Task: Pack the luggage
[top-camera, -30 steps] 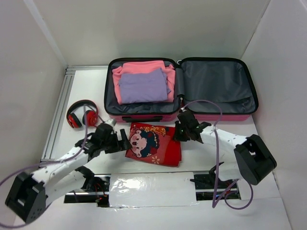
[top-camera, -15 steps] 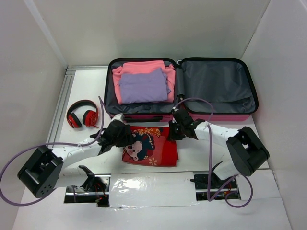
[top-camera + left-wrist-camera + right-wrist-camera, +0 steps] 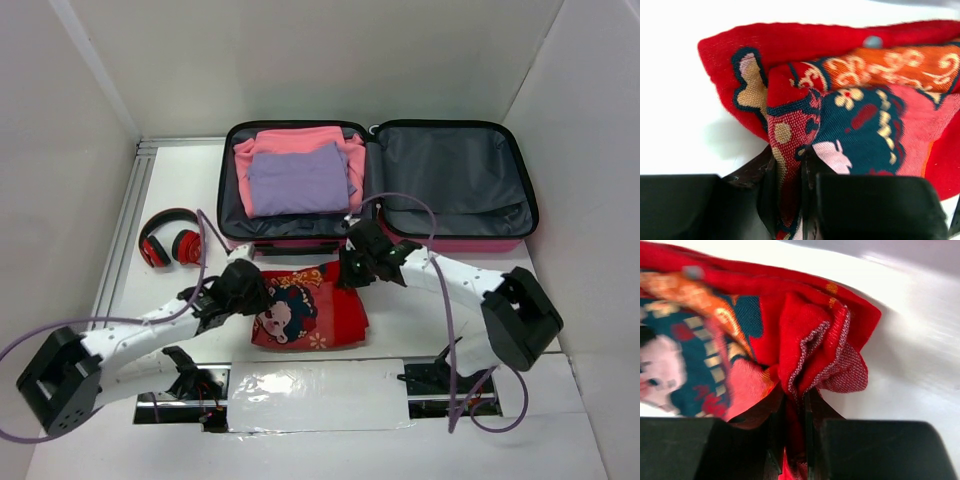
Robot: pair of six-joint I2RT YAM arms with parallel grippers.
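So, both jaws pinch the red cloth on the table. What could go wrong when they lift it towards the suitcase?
1. Each pair of jaws pinches only a thin fold at an edge of the red garment; the fold may slip out on lifting.
2. The garment is bunched, so it may sag and catch on the near wall of the luggage.
3. The left half already holds folded clothes; dropping it there could disturb that pile.

Bright, even light. A soft shadow sits left of the red cloth (image 3: 840, 100). The right wrist view is smeared right of it.
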